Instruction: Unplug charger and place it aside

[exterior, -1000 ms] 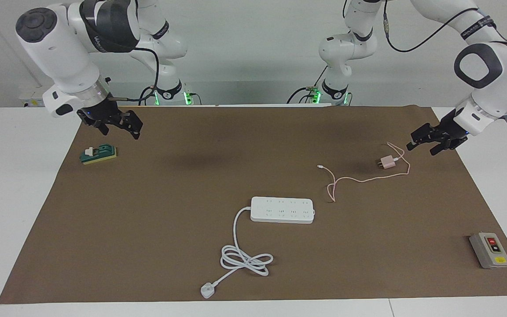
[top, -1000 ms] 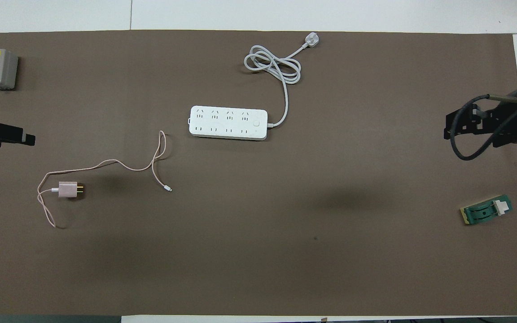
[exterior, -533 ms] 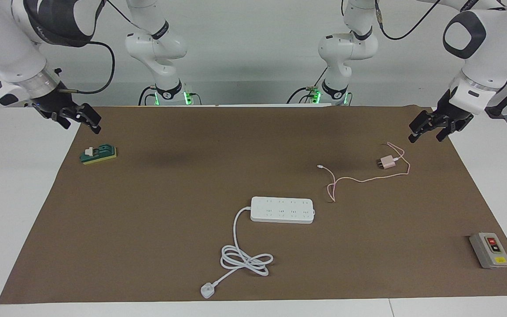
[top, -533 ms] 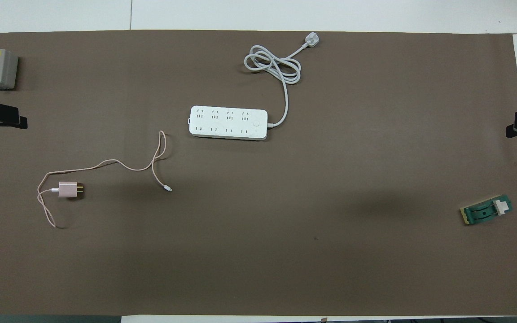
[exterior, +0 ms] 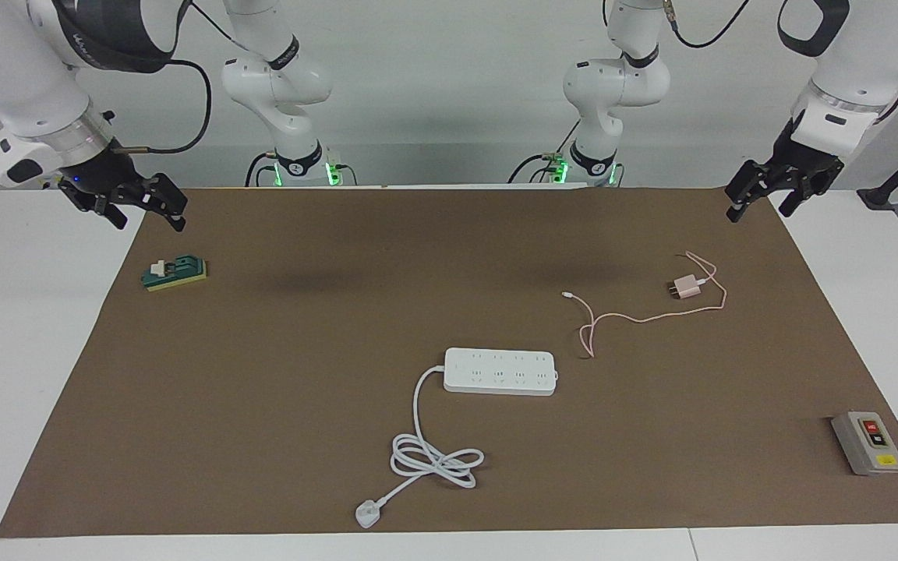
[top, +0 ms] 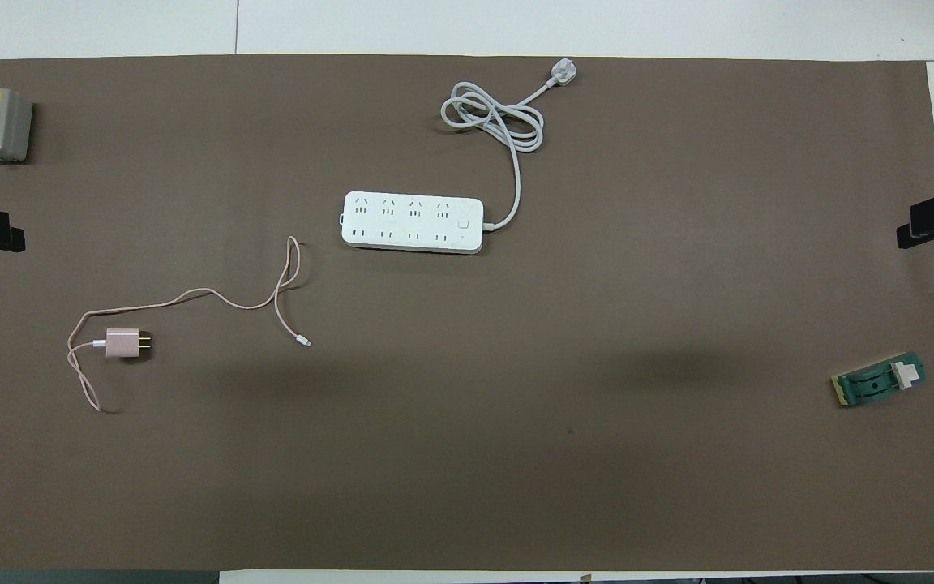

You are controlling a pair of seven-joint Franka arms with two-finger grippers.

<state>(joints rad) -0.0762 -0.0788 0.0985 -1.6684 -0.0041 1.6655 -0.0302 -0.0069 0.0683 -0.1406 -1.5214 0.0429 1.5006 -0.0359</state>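
Charger (exterior: 685,287) lies flat on the brown mat (exterior: 324,327) toward the left arm's end of the bench, prongs bare, its thin pink cable (exterior: 636,315) trailing in loose curves toward the power strip (exterior: 500,372) without reaching it. Charger sits nearer to the robots than the strip and well apart from it; no socket on the strip is occupied. Judgement: unplugging is done and the charger is already aside, so the step in hand reads as clearing off. Left tool (exterior: 761,189) hangs empty over the mat's edge at the left arm's end, fingers spread wide. Right tool (exterior: 141,209) hangs empty over the mat's edge at the right arm's end, off to one side of the small green block (exterior: 175,273), fingers also apart. To finish well: keep both tools high while the arms retreat, route the left arm away from the cable loop beside the charger so nothing snags, and leave the strip's white cord (exterior: 433,456) and the grey switch box (exterior: 867,442) untouched. Risk is low; a snagged cable would drag the light charger.
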